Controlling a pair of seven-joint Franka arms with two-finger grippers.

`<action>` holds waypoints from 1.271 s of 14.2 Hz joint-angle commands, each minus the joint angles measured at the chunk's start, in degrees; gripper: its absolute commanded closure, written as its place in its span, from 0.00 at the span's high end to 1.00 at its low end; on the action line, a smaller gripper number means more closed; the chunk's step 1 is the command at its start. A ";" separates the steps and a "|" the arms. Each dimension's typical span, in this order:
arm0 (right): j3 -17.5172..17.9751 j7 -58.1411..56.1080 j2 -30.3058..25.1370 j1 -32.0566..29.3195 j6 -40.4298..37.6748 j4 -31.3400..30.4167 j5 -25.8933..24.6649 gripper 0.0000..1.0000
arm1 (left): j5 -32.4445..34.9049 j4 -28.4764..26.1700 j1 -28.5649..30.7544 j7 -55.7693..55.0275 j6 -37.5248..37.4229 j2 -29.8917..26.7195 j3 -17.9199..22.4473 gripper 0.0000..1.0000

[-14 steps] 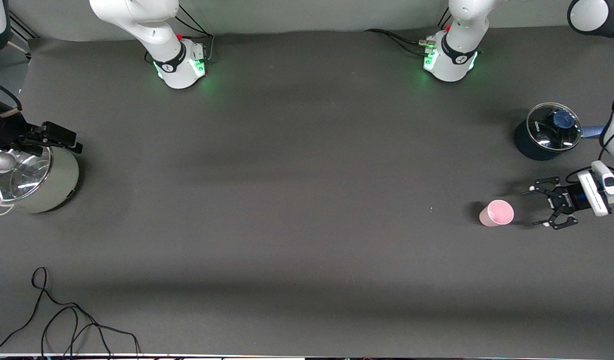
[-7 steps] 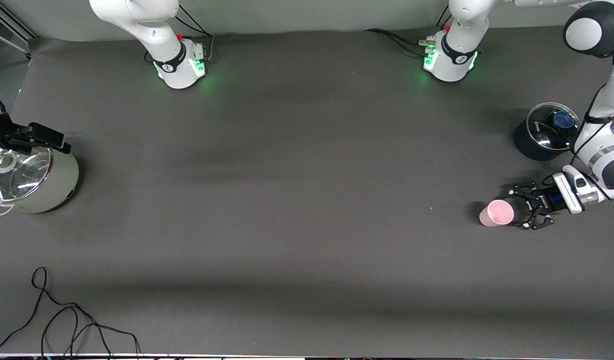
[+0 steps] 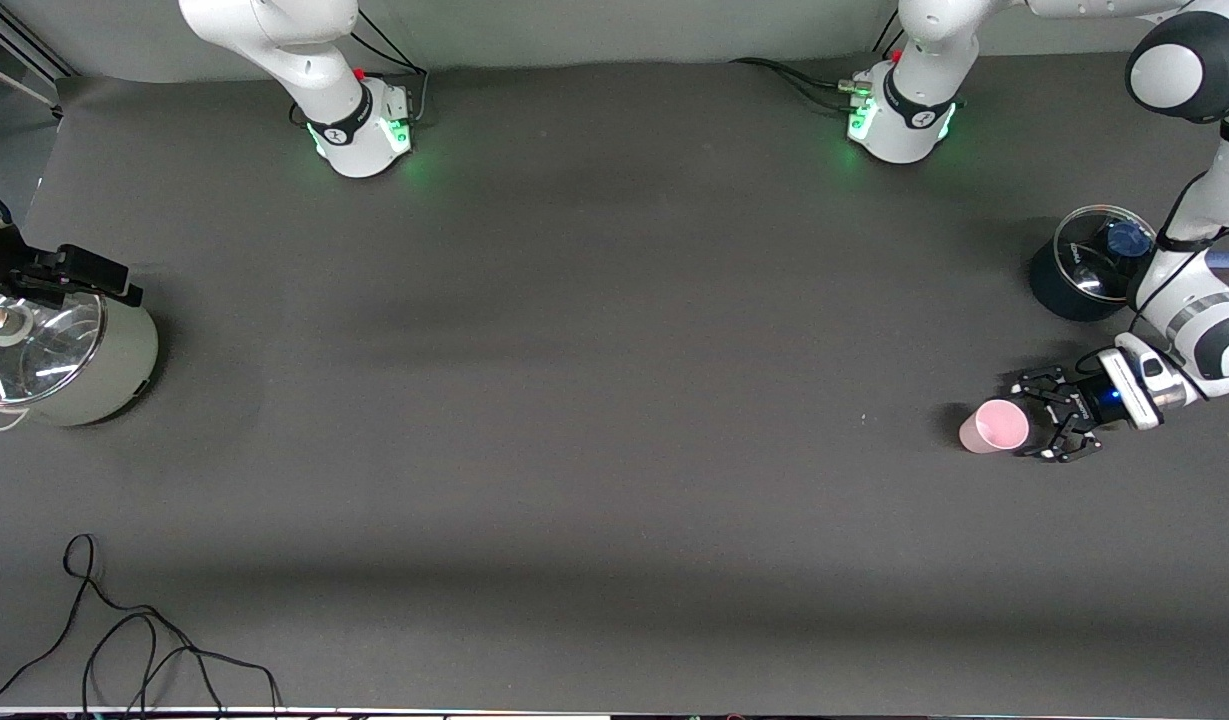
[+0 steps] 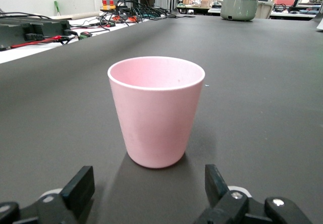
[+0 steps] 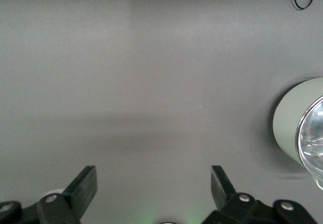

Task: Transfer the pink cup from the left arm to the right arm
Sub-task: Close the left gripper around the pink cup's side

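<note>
Now the left gripper (image 3: 1026, 414) has slid in low toward the pink cup (image 3: 993, 426), which stands upright on the desk (image 3: 614, 400) near the left arm's end; jaws are apart, just short of the cup's sides, not yet flanking it. Approx ready to advance & close. Right gripper (image 5: 154, 183), jaws apart, waits above the desk beside the pale green pot (image 3: 69, 360).

Pink cup (image 3: 994, 427) upright on dark table (image 3: 594, 400), toward the left arm's end. Left gripper (image 3: 1036, 415) low just beside it, fingers spread wide. Right gripper (image 3: 69, 277) over table beside pale green pot (image 3: 64, 362), waiting.
</note>
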 commanded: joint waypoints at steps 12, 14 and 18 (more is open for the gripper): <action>0.04 -0.88 -0.28 0.03 -0.75 0.29 -0.05 1.00 | -5.45 -2.24 -0.53 1.89 0.14 0.79 -3.52 0.74; 0.04 -0.88 -0.28 -0.06 -0.84 0.20 -0.14 1.00 | -5.53 -2.24 -0.62 1.89 0.23 0.88 -3.52 0.63; -0.05 -0.88 -0.29 -0.06 -0.84 0.20 -0.05 1.00 | -5.45 -2.24 -0.53 1.20 0.14 0.27 -3.52 0.62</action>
